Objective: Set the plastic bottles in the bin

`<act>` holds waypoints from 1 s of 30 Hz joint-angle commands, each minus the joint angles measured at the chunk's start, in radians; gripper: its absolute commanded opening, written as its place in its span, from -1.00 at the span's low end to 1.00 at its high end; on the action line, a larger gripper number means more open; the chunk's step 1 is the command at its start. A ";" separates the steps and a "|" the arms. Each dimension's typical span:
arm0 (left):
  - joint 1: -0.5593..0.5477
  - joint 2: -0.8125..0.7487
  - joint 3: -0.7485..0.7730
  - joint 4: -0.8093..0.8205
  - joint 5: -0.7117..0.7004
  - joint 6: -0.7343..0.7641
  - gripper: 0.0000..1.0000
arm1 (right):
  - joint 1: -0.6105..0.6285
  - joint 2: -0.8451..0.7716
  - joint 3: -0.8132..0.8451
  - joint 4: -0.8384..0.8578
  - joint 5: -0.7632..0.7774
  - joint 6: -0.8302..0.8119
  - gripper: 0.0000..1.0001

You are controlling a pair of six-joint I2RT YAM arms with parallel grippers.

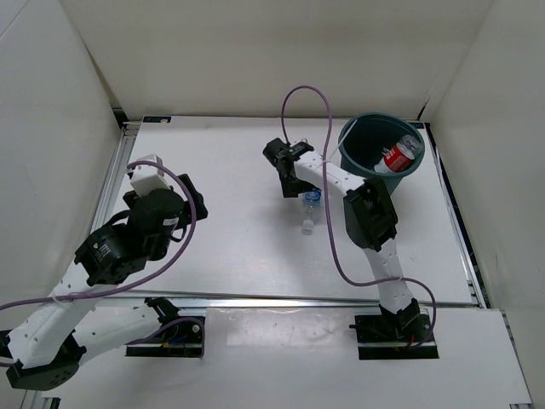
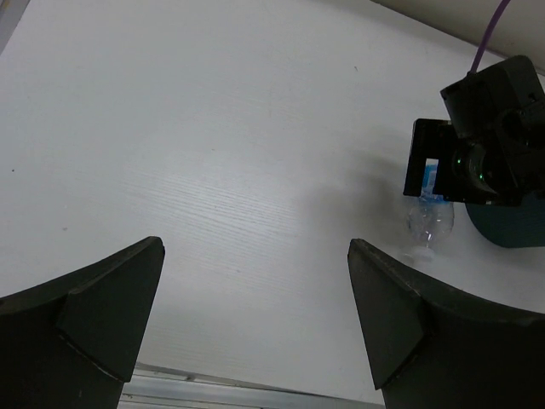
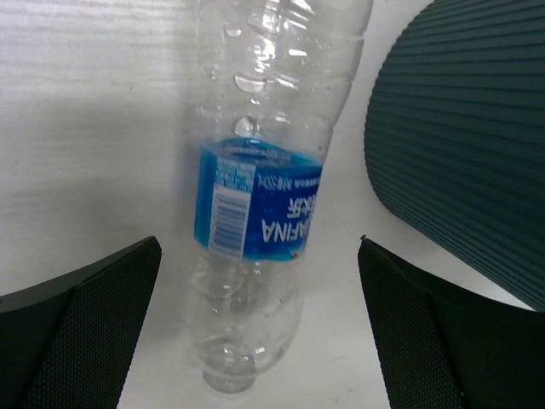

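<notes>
A clear bottle with a blue label [image 1: 311,206] lies on the white table left of the round dark teal bin [image 1: 351,158]. A bottle with a red label [image 1: 400,156] lies inside the bin. No other bottles show. My right gripper [image 1: 296,184] is open just above the blue-label bottle. In the right wrist view the bottle [image 3: 255,204] lies between the spread fingers [image 3: 85,324], untouched, with the bin's wall [image 3: 468,145] to the right. My left gripper [image 1: 192,201] is open and empty over the left of the table [image 2: 255,247]. It sees the bottle [image 2: 430,223] far off.
White walls enclose the table on three sides. An aluminium rail [image 1: 255,298] runs along the near edge and another down the left side. A purple cable [image 1: 328,213] loops from the right arm over the table near the bottle.
</notes>
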 commanded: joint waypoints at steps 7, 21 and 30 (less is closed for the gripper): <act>-0.005 0.030 0.002 -0.024 0.044 -0.004 1.00 | -0.059 0.097 0.068 -0.009 -0.174 0.031 1.00; -0.005 -0.013 -0.020 -0.004 -0.006 -0.018 1.00 | 0.052 -0.064 -0.018 0.036 -0.350 -0.012 -0.52; -0.005 -0.035 -0.119 0.137 -0.022 0.041 1.00 | 0.058 -0.374 0.318 0.049 -0.199 -0.148 -0.57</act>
